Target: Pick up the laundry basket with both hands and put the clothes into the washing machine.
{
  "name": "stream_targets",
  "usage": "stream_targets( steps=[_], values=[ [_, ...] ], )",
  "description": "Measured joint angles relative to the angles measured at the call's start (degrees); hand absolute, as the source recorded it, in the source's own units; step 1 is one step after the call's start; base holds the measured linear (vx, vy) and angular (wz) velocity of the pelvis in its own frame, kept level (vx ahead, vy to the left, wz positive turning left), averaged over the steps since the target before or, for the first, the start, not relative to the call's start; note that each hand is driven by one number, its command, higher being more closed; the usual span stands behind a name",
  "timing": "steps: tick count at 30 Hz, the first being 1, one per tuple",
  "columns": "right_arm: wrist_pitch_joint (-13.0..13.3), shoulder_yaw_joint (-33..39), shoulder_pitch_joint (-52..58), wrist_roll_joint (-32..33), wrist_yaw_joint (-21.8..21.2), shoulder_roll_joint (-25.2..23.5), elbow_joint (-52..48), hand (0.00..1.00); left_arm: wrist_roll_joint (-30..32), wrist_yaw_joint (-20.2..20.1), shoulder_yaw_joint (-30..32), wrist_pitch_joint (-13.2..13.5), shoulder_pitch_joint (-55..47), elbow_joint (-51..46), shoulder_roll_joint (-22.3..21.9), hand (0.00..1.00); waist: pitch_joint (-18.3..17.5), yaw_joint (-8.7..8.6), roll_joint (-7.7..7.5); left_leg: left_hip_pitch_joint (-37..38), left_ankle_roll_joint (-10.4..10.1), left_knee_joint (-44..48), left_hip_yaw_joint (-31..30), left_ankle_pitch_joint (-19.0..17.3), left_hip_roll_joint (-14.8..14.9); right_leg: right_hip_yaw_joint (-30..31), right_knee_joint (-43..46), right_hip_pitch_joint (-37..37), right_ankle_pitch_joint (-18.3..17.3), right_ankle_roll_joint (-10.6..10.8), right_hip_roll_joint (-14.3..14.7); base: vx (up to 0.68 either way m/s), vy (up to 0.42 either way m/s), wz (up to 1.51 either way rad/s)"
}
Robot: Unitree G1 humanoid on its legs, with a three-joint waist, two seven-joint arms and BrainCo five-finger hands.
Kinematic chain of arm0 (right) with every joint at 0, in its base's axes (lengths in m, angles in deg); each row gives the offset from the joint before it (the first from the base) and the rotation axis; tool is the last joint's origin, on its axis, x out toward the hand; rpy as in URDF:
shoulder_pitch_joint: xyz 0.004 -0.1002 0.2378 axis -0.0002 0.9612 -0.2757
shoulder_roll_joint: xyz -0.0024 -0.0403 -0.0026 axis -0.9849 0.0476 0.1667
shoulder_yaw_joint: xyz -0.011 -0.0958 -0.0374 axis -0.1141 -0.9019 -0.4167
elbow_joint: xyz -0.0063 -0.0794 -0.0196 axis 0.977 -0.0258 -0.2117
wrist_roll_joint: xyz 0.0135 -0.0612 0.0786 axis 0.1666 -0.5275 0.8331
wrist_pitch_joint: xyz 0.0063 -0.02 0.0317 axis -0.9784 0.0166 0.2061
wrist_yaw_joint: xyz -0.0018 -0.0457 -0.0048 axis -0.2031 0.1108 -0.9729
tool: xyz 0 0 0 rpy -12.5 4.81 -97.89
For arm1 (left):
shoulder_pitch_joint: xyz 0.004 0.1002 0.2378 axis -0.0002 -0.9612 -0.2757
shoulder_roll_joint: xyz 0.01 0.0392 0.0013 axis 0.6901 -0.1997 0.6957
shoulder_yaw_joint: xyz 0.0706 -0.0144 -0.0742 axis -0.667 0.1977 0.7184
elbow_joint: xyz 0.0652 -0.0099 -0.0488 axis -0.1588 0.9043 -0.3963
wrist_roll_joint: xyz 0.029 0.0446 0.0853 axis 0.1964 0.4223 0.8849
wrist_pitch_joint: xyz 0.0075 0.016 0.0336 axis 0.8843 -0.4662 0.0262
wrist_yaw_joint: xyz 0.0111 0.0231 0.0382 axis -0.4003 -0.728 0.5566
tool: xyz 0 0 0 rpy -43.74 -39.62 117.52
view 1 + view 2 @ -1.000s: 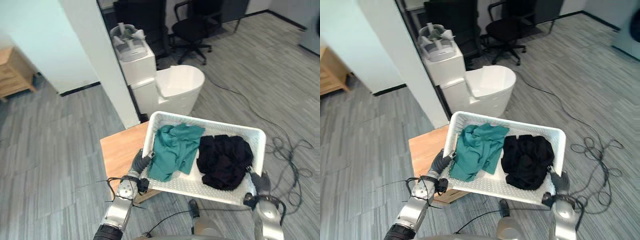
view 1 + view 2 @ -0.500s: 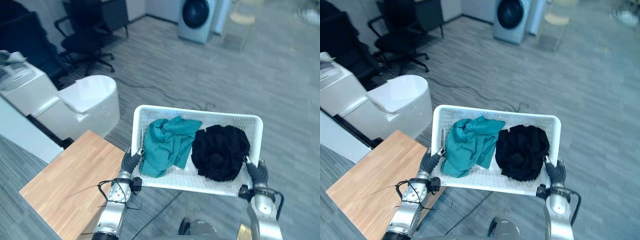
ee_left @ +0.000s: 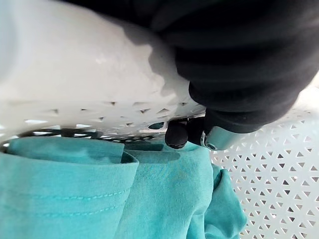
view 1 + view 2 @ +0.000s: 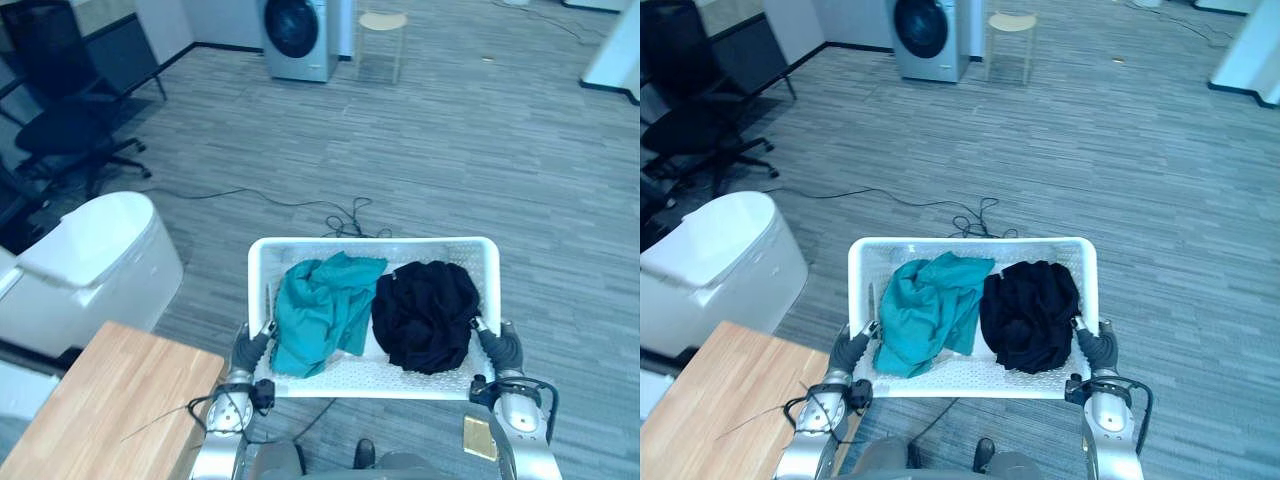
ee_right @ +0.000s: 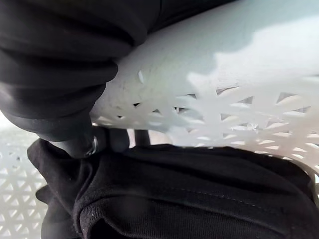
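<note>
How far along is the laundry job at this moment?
Done: the laundry basket is up, clear of the wooden table, with the left hand and right hand curled round its side rims. In hand: carrying it, the teal garment and black garment inside. Left: reaching the washing machine, far across the floor, and loading both clothes.
</note>
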Motion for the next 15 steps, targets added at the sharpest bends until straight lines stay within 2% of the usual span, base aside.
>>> stream_targets(
  steps=[1, 2, 3, 4, 5, 6, 7, 8, 9, 10, 11, 12, 13, 15],
  values=[
    [0.0, -1.0, -0.1, -0.2, -0.4, 0.1, -0.1, 1.00, 0.0, 0.0, 0.8, 0.0, -1.8, -1.4, -0.4, 1.00, -0.3, 0.65, 0.66, 0.1, -1.2, -1.5, -0.3, 3.3, -0.1, 2.1, -0.2, 0.6, -0.4, 0.9, -0.1, 0.30, 0.198, -0.94],
    [0.0, -2.3, -0.8, -0.4, -0.8, 0.0, -0.3, 1.00, -0.5, 0.0, 2.0, 0.1, -2.9, -2.4, -1.0, 1.00, -0.5, 0.73, 0.77, 0.3, 0.8, -1.0, -0.5, 6.0, -1.1, 4.8, -0.6, 0.7, -0.9, 2.4, -0.5, 0.27, 0.186, -0.78],
    [0.0, -2.5, -1.1, -0.4, -0.8, 0.0, -0.3, 1.00, -0.7, 0.1, 2.3, 0.1, -2.8, -2.6, -1.0, 1.00, -0.4, 0.82, 0.61, 0.3, 1.3, -0.4, -0.5, 5.7, -1.4, 5.3, -0.6, 0.6, -0.8, 2.6, -0.8, 0.33, 0.237, -0.57],
    [0.0, -3.5, -2.5, -0.4, -0.9, 0.3, -0.3, 1.00, -1.0, 0.1, 3.6, 0.1, -3.1, -3.5, -1.5, 1.00, -0.3, 0.94, 0.31, -0.7, 3.5, 2.8, -0.4, 3.8, -2.0, 7.3, -1.0, 0.6, -0.7, 3.4, -1.3, 0.30, 0.248, -0.70],
    [0.0, -4.4, -3.9, -0.5, -1.0, 0.4, -0.3, 1.00, -1.1, 0.3, 4.7, 0.2, -3.7, -4.7, -2.1, 1.00, -0.3, 2.25, 0.06, -2.0, 3.4, 7.8, 0.2, 1.2, -2.0, 9.9, -1.7, 0.8, -0.6, 4.1, -1.9, 0.31, 0.269, -0.89],
    [0.0, -4.7, -4.4, -0.6, -1.0, 0.3, -0.3, 1.00, -1.1, 0.5, 5.2, 0.2, -4.1, -5.1, -2.4, 1.00, -0.2, 2.72, -0.18, -3.6, 3.4, 12.0, 0.9, 0.3, -2.2, 11.3, -2.0, 1.0, -0.7, 4.4, -2.5, 0.32, 0.317, -0.88],
    [0.1, -5.0, -4.8, -0.9, -1.2, 0.2, -0.1, 1.00, -1.4, 0.6, 5.7, 0.3, -4.3, -5.4, -2.8, 1.00, -0.3, 3.49, -0.41, -6.5, 3.2, 18.0, 0.6, -1.7, -3.7, 11.7, -1.7, 2.1, -1.2, 6.4, -4.2, 0.33, 0.301, -0.63],
    [0.3, -4.7, -4.6, -1.0, -1.4, 0.3, 0.0, 1.00, -1.4, 0.6, 5.5, 0.6, -4.7, -5.5, -3.1, 1.00, -0.4, 3.45, 0.15, -4.3, 4.4, 14.5, 0.6, -2.3, -4.6, 12.0, 3.8, 1.8, -5.2, 8.7, -5.4, 0.34, 0.293, -0.45],
    [0.4, -4.6, -4.5, -1.0, -1.7, 0.0, 0.5, 1.00, -1.4, 0.6, 5.5, 0.7, -4.9, -5.3, -2.9, 1.00, -0.7, 3.38, 0.09, -2.3, 7.6, 13.5, 1.1, -5.1, -5.6, 12.6, 10.3, 0.0, -8.4, 9.8, -5.9, 0.34, 0.294, -0.12],
    [0.4, -4.1, -4.5, -1.3, -2.0, -0.8, 1.0, 1.00, -1.4, 0.7, 5.6, 0.7, -4.1, -4.4, -2.5, 1.00, -1.0, 2.54, -0.61, -0.5, 9.5, 13.6, 1.8, -7.2, -7.9, 12.6, 26.5, -6.4, -10.6, 9.7, -8.1, 0.26, 0.247, 0.16],
    [0.4, -4.0, -4.5, -1.7, -2.0, -1.2, 1.2, 1.00, -1.4, 0.7, 5.6, 0.6, -3.8, -4.1, -2.2, 1.00, -0.9, 1.83, -0.98, 0.6, 10.4, 13.4, 1.8, -7.8, -9.2, 12.6, 34.6, -9.5, -9.5, 8.1, -9.2, 0.34, 0.323, 0.30],
    [0.4, -3.9, -4.3, -1.8, -2.0, -1.8, 2.2, 1.00, -1.4, 0.7, 5.4, 0.5, -3.9, -4.0, -1.2, 1.00, -0.1, 1.32, -2.23, 4.4, 11.7, 11.9, 2.4, -8.5, -11.6, 12.7, 48.2, -14.0, -6.0, 3.8, -11.6, 0.38, 0.279, 0.17],
    [0.4, -3.3, -4.3, -1.8, -2.1, -2.5, 3.6, 1.00, -1.4, 0.7, 5.1, 0.2, -4.4, -4.0, -0.5, 1.00, 0.4, 0.94, -2.52, 8.4, 12.7, 10.3, 2.7, -9.1, -12.7, 12.4, 56.6, -17.1, -6.1, 4.1, -12.0, 0.47, 0.294, 0.10],
    [0.4, -3.3, -4.3, -1.9, -2.2, -3.2, 4.2, 1.00, -1.4, 0.7, 5.0, -0.1, -4.6, -4.1, -0.4, 1.00, 0.5, 0.36, -1.51, 12.9, 12.7, 6.3, 2.8, -9.1, -12.6, 8.3, 59.2, -20.8, -6.5, 3.9, -11.9, 0.42, 0.186, -0.09]
  ],
)
